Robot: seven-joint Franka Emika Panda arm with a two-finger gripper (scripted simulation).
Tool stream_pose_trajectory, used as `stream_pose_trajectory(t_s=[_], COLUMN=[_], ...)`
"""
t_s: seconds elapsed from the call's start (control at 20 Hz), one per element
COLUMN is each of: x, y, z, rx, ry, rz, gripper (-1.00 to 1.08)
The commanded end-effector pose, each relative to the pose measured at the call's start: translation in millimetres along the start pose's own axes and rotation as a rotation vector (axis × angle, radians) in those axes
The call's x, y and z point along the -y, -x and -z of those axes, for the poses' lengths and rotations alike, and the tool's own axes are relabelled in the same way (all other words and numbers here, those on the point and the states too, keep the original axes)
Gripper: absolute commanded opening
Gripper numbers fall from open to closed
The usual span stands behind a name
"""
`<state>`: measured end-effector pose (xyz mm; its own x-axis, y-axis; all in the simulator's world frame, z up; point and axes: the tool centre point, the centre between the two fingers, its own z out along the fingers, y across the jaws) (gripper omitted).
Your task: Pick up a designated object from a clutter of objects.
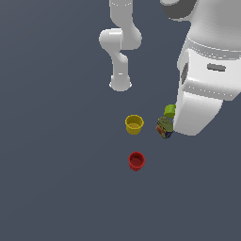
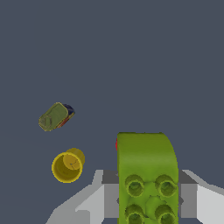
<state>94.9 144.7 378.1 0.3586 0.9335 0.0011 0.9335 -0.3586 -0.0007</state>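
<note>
White robot arm with grey trim

In the exterior view the arm is glossy white throughout, built from rounded tube-shaped segments joined by bulging elbow-like joints, ending at a flared round base at the far side of the scene. The large near segment, on the exterior view's right, is a smooth blocky white shell with faint seam lines across it, a small grey rectangular inset on its face, a dark slot along its left edge and a dark grey band at its upper joint. In the wrist view the gripper body shows flat pale grey and white faceted panels with darker grey recesses between them.
</note>
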Motion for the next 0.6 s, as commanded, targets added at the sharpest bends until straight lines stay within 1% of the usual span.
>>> stream_pose_trajectory(t_s=[0.0, 0.55], x=[-4, -19], y=[-7, -30], z=[11, 43], rx=[0.0, 0.001], ry=[0.0, 0.0], rz=[0.0, 0.0], gripper=[-1.0, -1.0])
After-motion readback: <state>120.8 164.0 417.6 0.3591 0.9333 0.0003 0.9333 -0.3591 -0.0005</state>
